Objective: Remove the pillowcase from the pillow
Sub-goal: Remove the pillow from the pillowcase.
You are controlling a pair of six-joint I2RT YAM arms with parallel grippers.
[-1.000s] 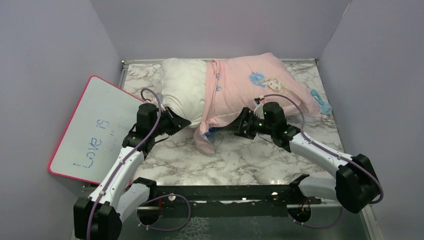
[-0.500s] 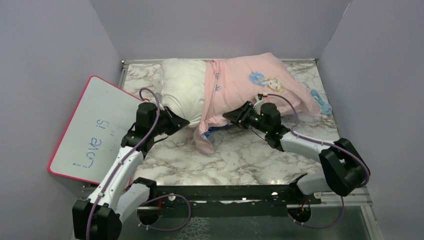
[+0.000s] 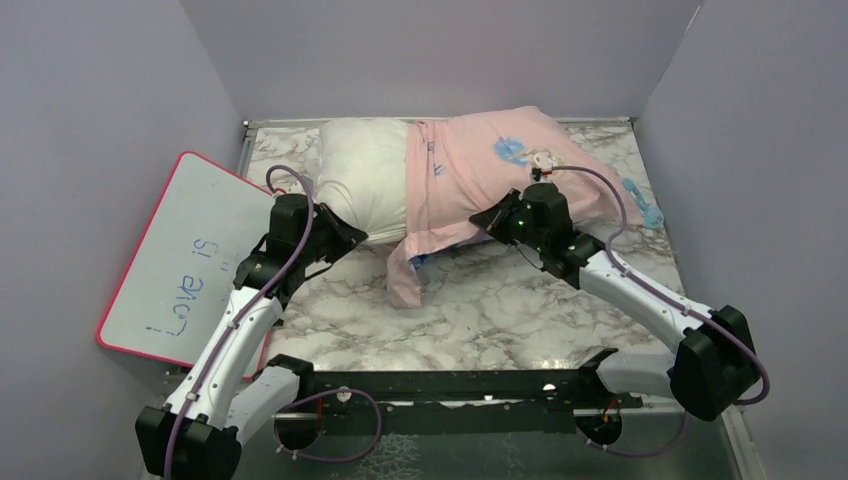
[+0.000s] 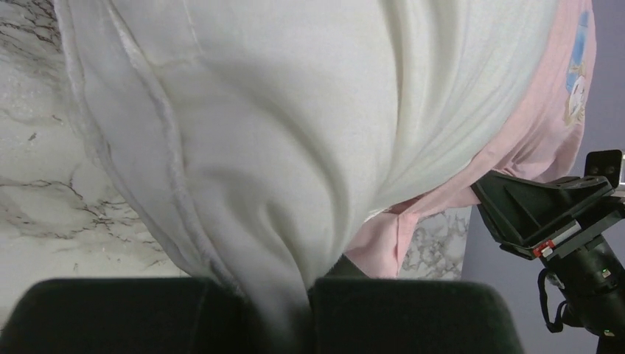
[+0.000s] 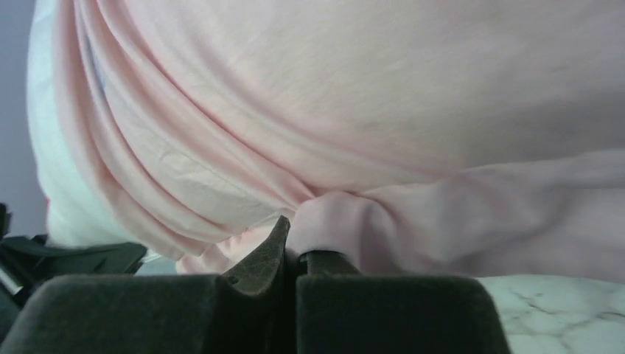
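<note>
The white pillow [image 3: 365, 180] lies across the back of the table, its right part still inside the pale pink pillowcase [image 3: 490, 170]. The case's open end hangs as a loose flap [image 3: 405, 280] toward the front. My left gripper [image 3: 350, 235] is shut on the pillow's near edge; in the left wrist view white cloth [image 4: 280, 110] runs down between the fingers [image 4: 309, 284]. My right gripper [image 3: 490, 218] is shut on a bunched fold of the pillowcase's near edge. The right wrist view shows pink fabric [image 5: 368, 88] pinched at the fingertips [image 5: 295, 254].
A pink-edged whiteboard [image 3: 180, 260] leans at the left beside the left arm. A small blue object [image 3: 642, 205] lies at the right near the pillowcase's corner. Lilac walls close in the marble table [image 3: 500, 320] on three sides.
My right gripper moved back to the pillowcase's near edge and closed on a fold of it. The left gripper kept its hold and drew the pillow slightly left.
</note>
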